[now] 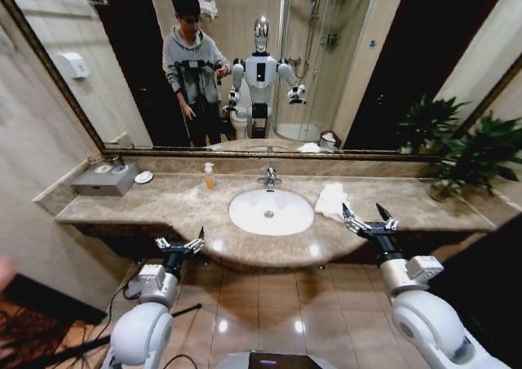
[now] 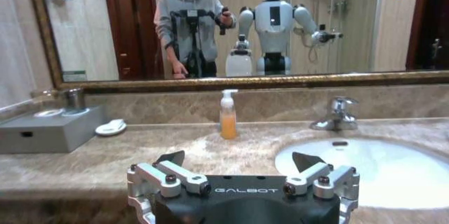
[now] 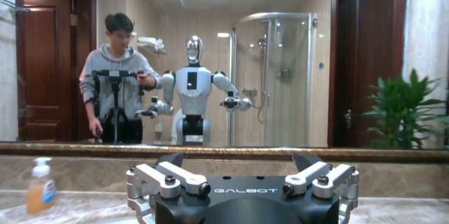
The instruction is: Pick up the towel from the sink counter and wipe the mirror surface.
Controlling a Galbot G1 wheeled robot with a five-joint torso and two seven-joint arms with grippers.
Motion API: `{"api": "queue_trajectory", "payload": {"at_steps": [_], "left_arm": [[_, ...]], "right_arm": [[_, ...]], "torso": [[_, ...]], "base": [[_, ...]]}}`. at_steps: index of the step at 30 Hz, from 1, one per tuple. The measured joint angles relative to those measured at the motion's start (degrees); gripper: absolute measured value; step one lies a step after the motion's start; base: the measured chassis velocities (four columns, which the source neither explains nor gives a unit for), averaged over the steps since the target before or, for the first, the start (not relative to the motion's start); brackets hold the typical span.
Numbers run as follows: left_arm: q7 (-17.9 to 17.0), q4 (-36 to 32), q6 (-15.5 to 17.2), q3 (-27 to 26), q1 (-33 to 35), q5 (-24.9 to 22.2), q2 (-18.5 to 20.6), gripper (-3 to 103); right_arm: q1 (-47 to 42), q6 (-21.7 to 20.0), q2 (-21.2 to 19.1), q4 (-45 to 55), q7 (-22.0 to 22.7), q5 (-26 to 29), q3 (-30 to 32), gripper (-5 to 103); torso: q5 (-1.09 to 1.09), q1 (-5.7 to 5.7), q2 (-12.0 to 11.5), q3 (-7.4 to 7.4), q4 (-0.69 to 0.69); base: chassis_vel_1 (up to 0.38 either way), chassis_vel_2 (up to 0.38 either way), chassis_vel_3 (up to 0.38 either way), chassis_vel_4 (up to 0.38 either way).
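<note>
Towel point(image 1: 331, 200) lies on sink counter point(image 1: 163, 202), just right of basin point(image 1: 271, 211), set back from the counter's front edge. Right gripper point(image 1: 369, 217), fingers spread, hovers at the front edge just beside towel. Left gripper point(image 1: 181, 240), fingers spread, sits at front edge left of basin; mirror point(image 1: 326, 59) runs along the back wall.

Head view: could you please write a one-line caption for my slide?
Both open grippers, left and right, hover at the sink counter; the towel lies untouched beside the basin.
</note>
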Motion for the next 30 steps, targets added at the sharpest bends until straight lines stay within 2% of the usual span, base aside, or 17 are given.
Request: {"api": "queue_trajectory", "payload": {"at_steps": [3,5,9,16,18,30], "left_arm": [[0.0,0.0,0.0,0.0,0.01,0.0,0.0,100],[-0.01,0.0,0.0,-0.02,0.02,0.0,0.01,100],[0.0,0.0,0.0,0.0,-0.01,0.0,0.0,100],[0.01,0.0,0.0,0.02,-0.03,0.0,0.0,100],[0.01,0.0,0.0,0.01,-0.03,0.0,0.0,100],[0.01,0.0,0.0,0.0,-0.01,0.0,0.01,100]], "right_arm": [[-0.01,0.0,0.0,0.0,0.0,0.01,0.0,100],[0.0,0.0,0.0,0.01,0.0,0.01,0.0,100],[0.0,0.0,0.0,0.0,0.0,0.01,0.0,100],[0.04,0.0,0.0,-0.01,0.01,0.01,0.01,100],[0.04,0.0,-0.01,-0.01,0.01,0.02,0.01,100],[0.02,0.0,0.0,-0.01,0.0,0.02,0.01,100]], "torso": [[-0.03,-0.05,0.04,-0.03,-0.02],[-0.09,-0.04,0.04,-0.03,0.02],[0.03,0.0,0.01,0.0,-0.03],[-0.01,0.15,-0.06,0.04,0.02],[-0.05,0.11,-0.05,0.03,0.03],[-0.01,0.02,-0.01,0.0,0.0]], "base": [[0.182,-0.26,-0.212,0.259],[-0.006,-0.155,-0.089,0.222],[-0.098,-0.134,0.06,0.147],[-0.141,-0.025,0.12,-0.009],[0.0,0.0,0.0,0.0],[0.024,-0.001,-0.023,-0.003]]}}
